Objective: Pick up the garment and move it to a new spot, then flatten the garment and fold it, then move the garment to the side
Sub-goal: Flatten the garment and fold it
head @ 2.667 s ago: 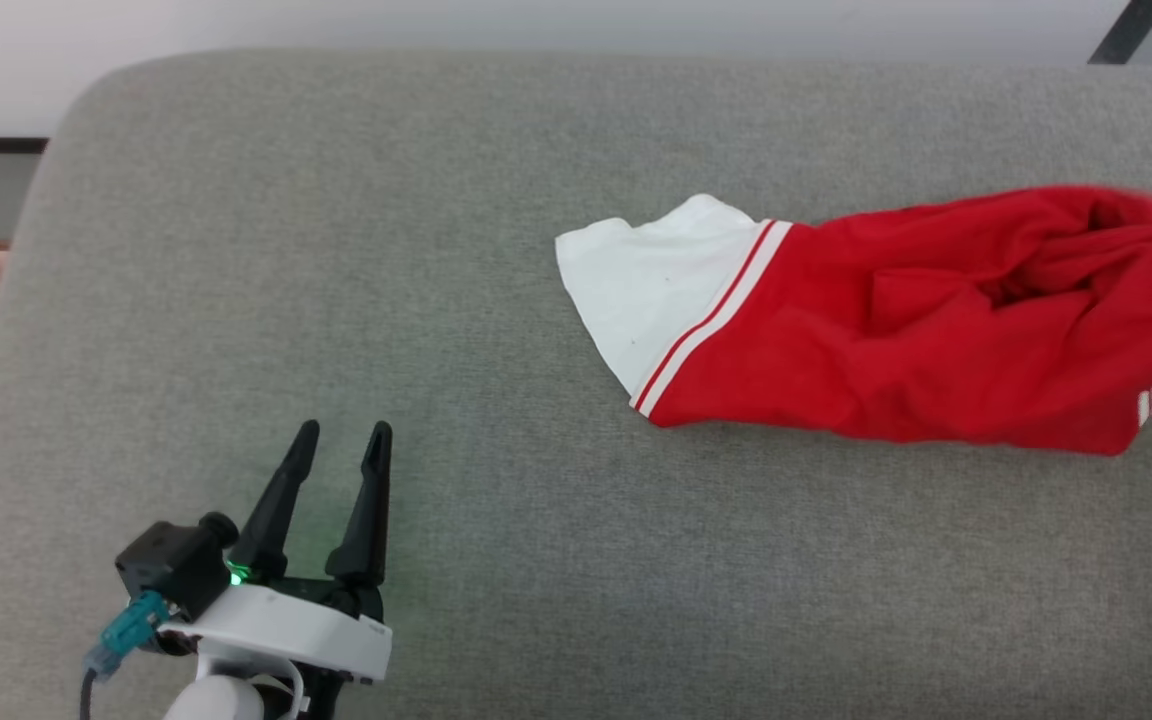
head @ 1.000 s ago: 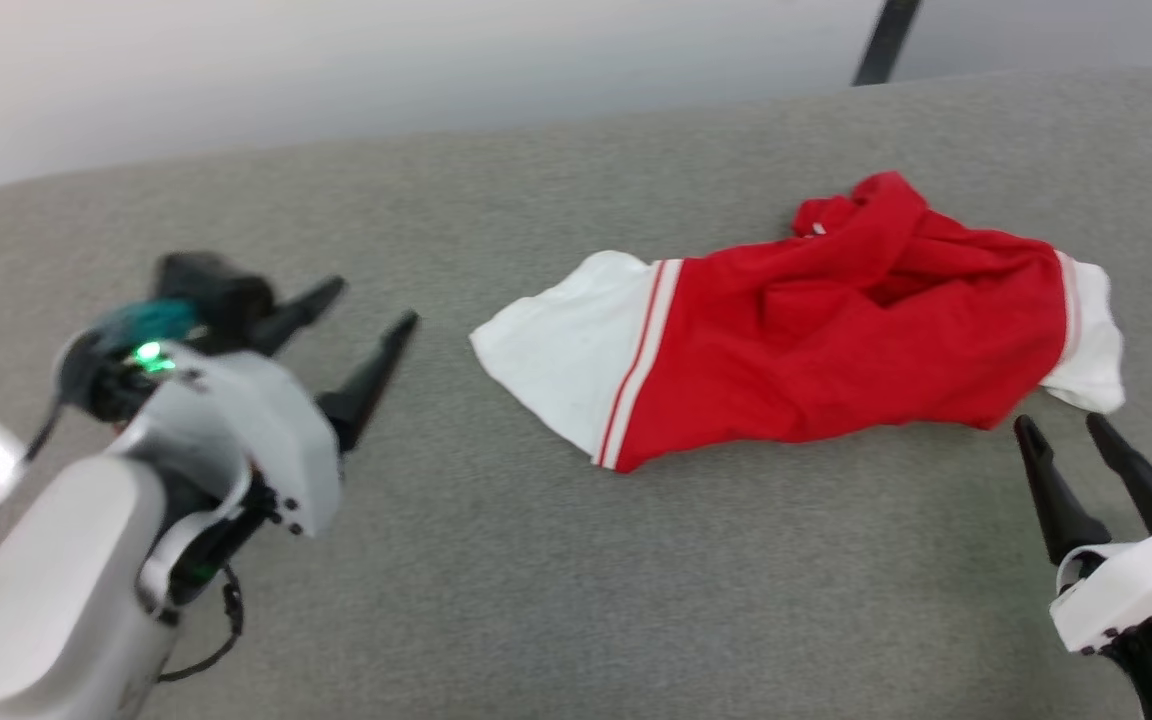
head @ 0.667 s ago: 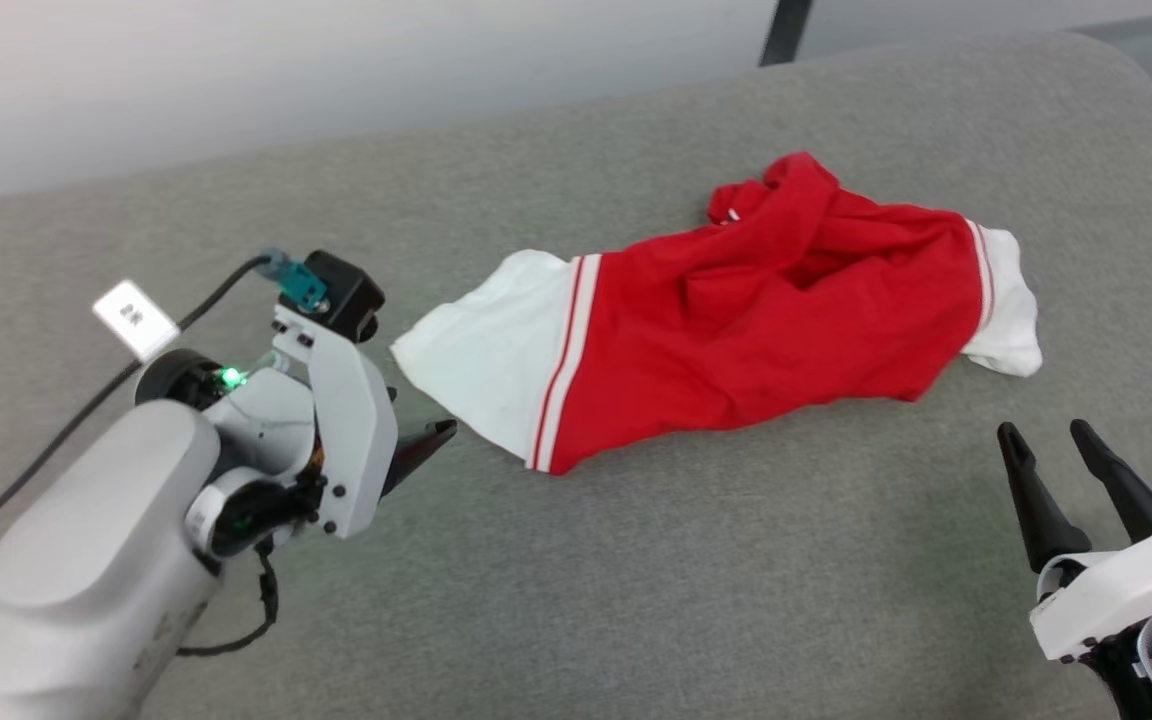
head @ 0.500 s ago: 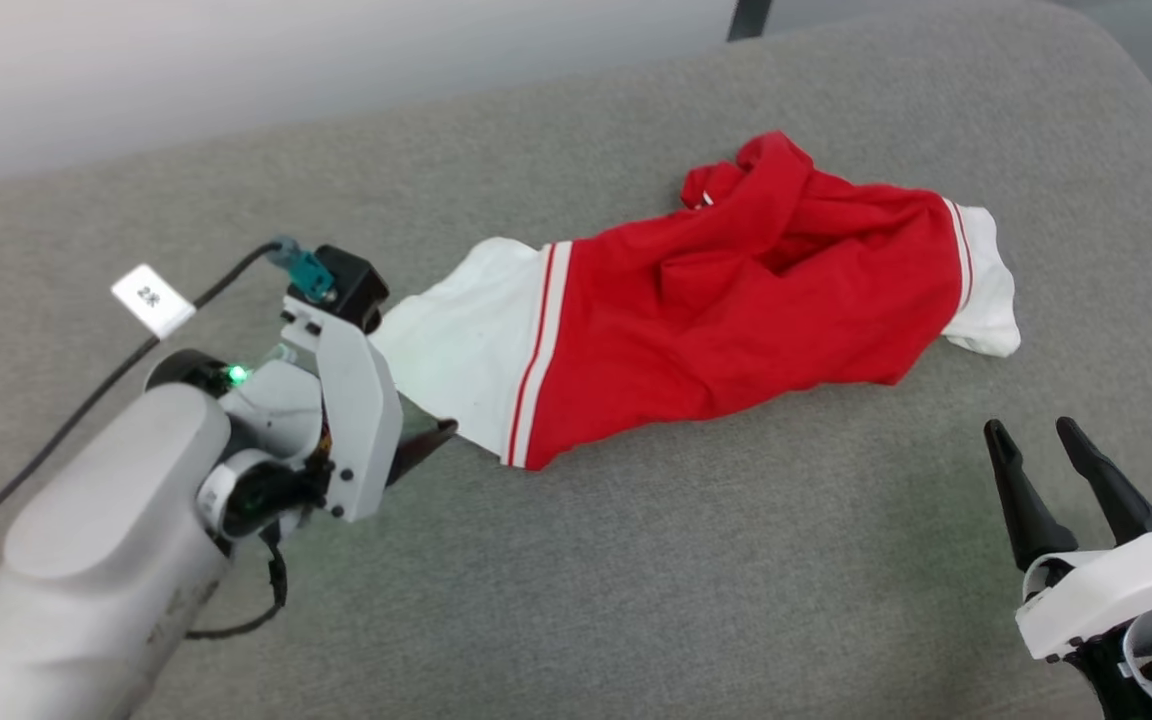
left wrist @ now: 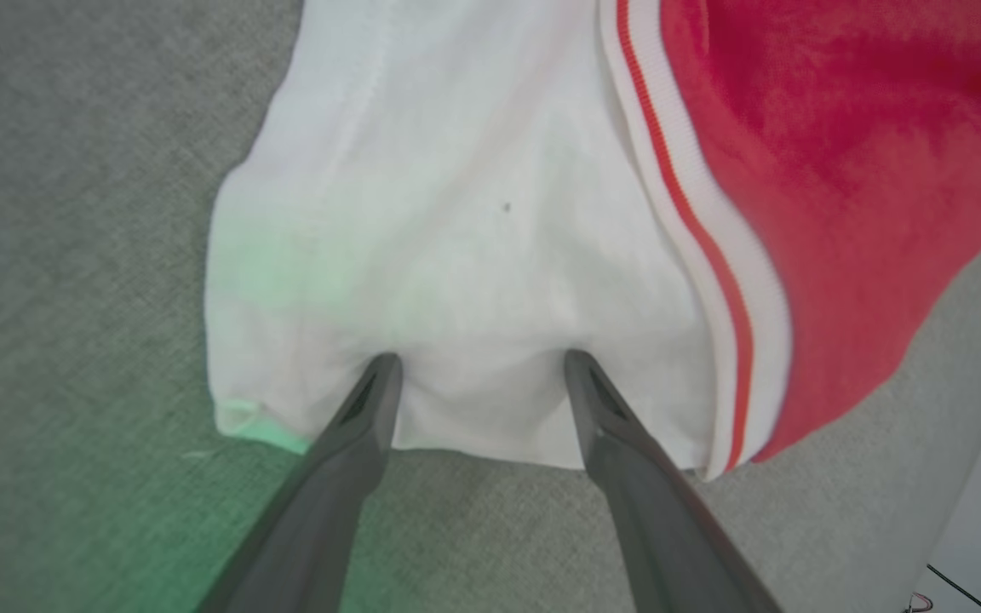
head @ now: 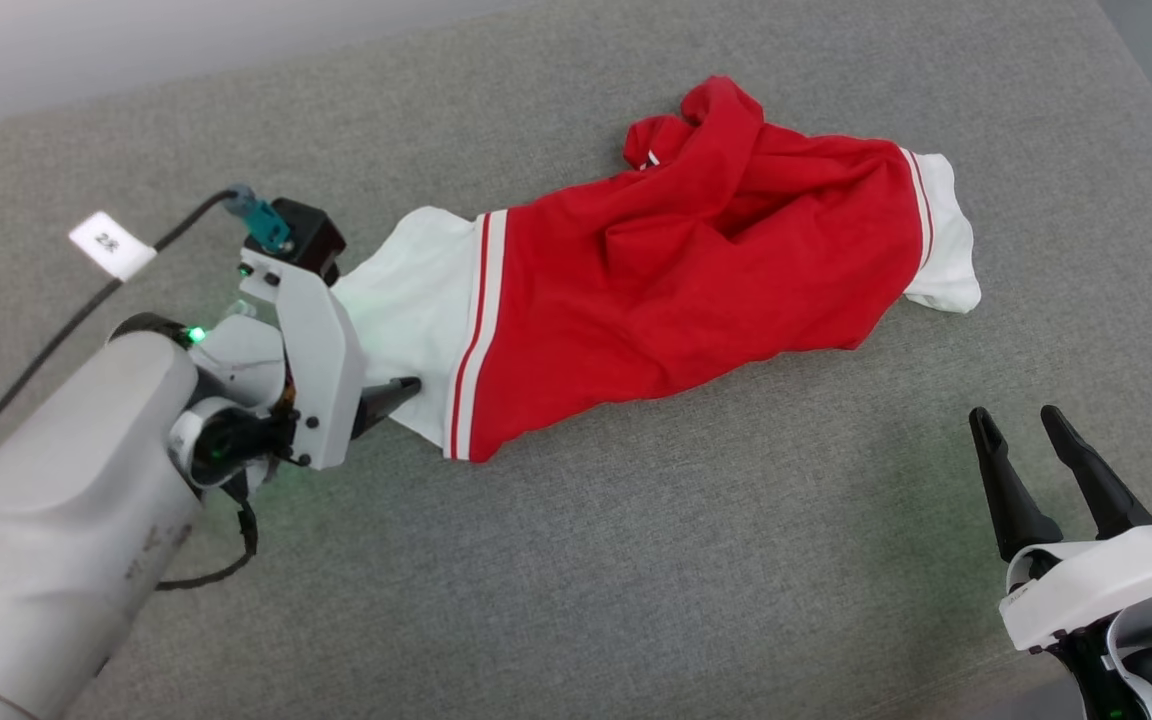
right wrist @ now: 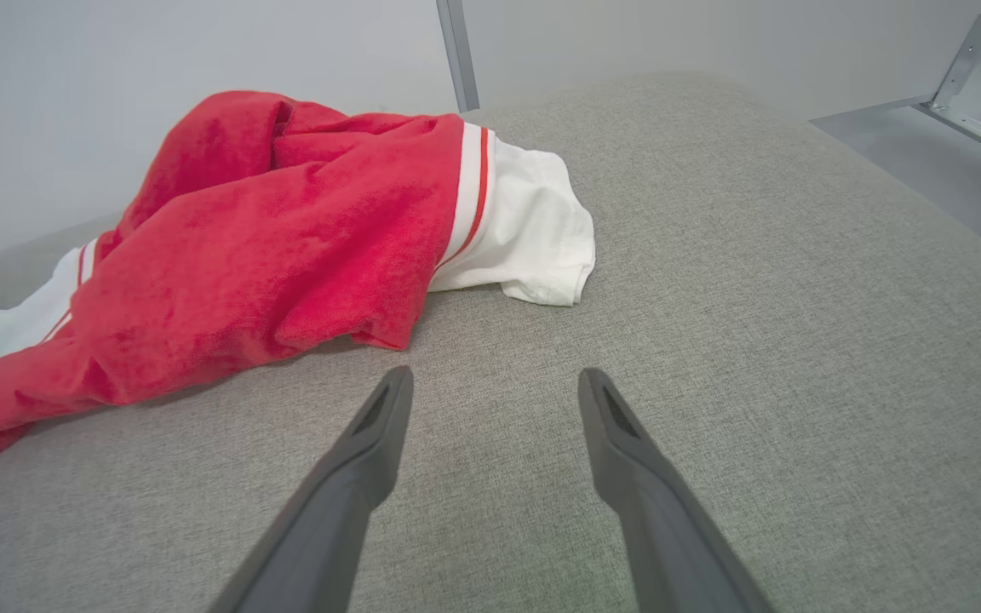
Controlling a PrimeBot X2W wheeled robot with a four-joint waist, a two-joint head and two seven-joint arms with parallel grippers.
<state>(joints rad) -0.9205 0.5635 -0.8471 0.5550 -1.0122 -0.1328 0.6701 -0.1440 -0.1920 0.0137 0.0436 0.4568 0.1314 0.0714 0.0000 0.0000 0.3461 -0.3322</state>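
Observation:
The garment (head: pixel 676 290) lies crumpled on the grey cushion, a red body with a white sleeve and red-white striped trim at each end; its lettering is hidden. My left gripper (head: pixel 381 360) is open at the left sleeve. In the left wrist view its two fingertips (left wrist: pixel 384 375) press into the hem of the white sleeve (left wrist: pixel 473 221), spread wide with cloth lying nearly flat between them. My right gripper (head: pixel 1016 415) stands open over bare cushion at the lower right. In the right wrist view that gripper (right wrist: pixel 495 375) is short of the garment (right wrist: pixel 286 230), holding nothing.
The grey cushion (head: pixel 636 560) slopes away at its right edge. A black cable with a white tag (head: pixel 111 243) trails from my left wrist. Beyond the cushion stand a pale wall, a dark post (right wrist: pixel 456 51) and a wheeled metal frame (right wrist: pixel 980 128).
The head view has swung and tilted. My left gripper has reached across to the white sleeve and set its fingertips on the hem. The right gripper has come into view, open.

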